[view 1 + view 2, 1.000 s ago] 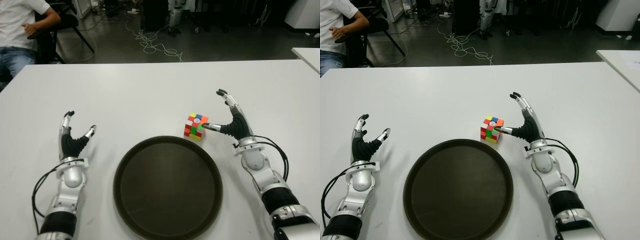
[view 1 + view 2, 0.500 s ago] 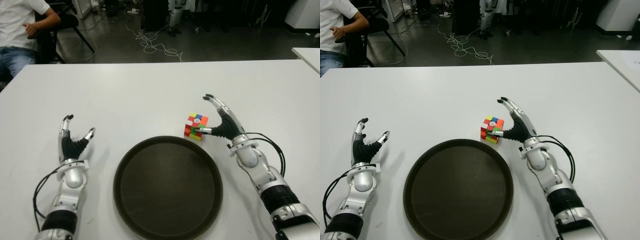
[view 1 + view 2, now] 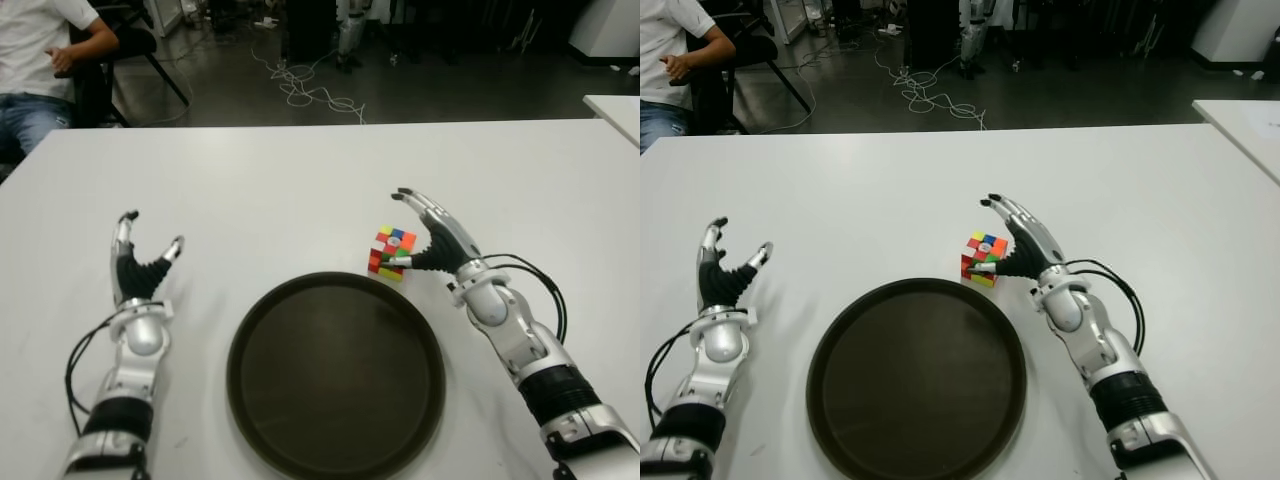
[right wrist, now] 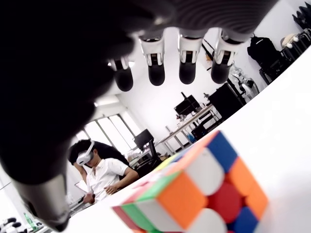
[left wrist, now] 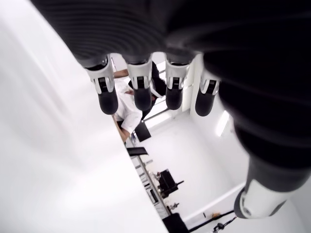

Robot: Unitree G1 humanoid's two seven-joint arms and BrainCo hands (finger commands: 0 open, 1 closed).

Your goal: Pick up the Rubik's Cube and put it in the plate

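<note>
The Rubik's Cube sits on the white table just beyond the far right rim of the round dark plate. My right hand is spread open right beside the cube, its thumb tip against the cube's near right side and its fingers reaching past its far right side without closing. The right wrist view shows the cube close under the palm. My left hand is raised, open and holding nothing, left of the plate.
A person sits beyond the table's far left corner. Cables lie on the floor past the far edge. Another white table's corner shows at the right.
My right hand has moved left and forward, closing in on the cube from its right side. My left hand has shifted slightly left and away.
</note>
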